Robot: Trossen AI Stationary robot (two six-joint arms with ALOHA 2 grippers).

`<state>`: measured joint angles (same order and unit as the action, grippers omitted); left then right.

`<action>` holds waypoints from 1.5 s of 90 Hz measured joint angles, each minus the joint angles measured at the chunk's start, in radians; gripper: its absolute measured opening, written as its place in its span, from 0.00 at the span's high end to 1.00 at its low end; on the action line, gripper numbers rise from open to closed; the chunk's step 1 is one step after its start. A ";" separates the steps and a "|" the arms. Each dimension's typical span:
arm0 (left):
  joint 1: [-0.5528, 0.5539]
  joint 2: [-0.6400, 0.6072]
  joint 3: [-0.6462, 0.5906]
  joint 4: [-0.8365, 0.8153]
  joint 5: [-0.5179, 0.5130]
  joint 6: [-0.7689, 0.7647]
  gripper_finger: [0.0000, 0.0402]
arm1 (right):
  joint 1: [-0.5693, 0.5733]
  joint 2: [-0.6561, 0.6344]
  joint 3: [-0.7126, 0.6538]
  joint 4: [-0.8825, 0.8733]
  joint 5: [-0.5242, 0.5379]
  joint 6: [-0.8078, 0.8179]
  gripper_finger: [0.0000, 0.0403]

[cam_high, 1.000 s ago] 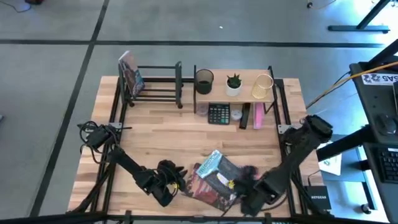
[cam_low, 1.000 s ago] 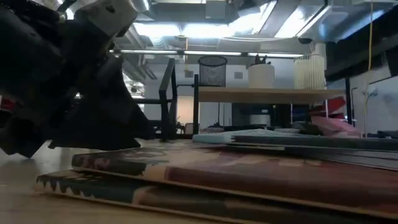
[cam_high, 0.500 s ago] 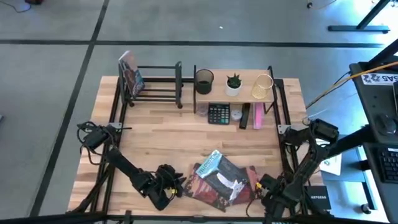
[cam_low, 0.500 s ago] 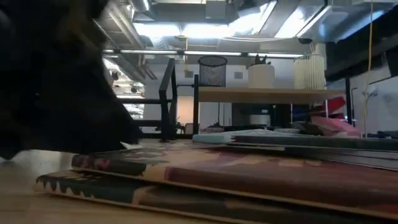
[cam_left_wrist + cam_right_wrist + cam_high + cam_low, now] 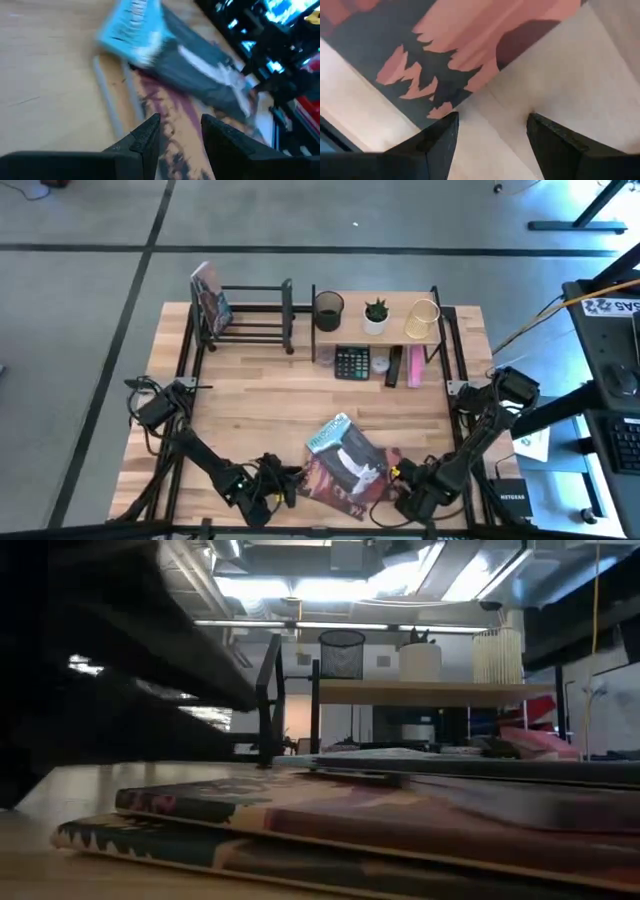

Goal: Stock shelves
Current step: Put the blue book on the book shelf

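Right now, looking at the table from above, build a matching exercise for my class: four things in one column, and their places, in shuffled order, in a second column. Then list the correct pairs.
Things
1. potted plant
2. calculator
3. upright book
4. teal-topped book

Places
A. at the left end of the black metal-bar rack
B. on top of the book pile at the table's near edge
C. under the light-wood shelf, on the tabletop
D. on the light-wood shelf, between the black mesh cup and the pale wire cup

Pairs: 1-D, 2-C, 3-A, 4-B
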<state>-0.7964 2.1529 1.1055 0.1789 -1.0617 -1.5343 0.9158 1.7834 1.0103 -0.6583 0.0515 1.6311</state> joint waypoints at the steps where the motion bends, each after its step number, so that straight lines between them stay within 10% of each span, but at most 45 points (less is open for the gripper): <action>1: 0.001 0.004 0.005 0.000 -0.003 0.001 0.69 | -0.003 0.000 0.000 0.003 0.005 -0.005 0.46; 55: 0.136 0.018 0.056 -0.197 -0.053 0.144 0.69 | -0.107 0.039 -0.003 0.305 0.160 -0.266 0.46; 85: 0.025 -0.131 0.051 -0.759 0.018 -0.256 0.69 | -0.086 -0.053 0.081 0.124 0.088 -0.432 0.46; 113: 0.016 -0.149 0.052 -0.838 0.091 -0.330 0.69 | -0.122 -0.154 0.124 0.024 0.233 -0.636 0.46; 135: -0.064 -0.229 0.038 -1.067 0.122 -0.728 0.69 | -0.140 -0.114 0.091 0.028 0.236 -0.702 0.46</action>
<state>-0.8605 1.9242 1.1436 -0.8882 -0.9400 -2.2623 0.7756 1.6692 1.1015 -0.6307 0.2874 0.9292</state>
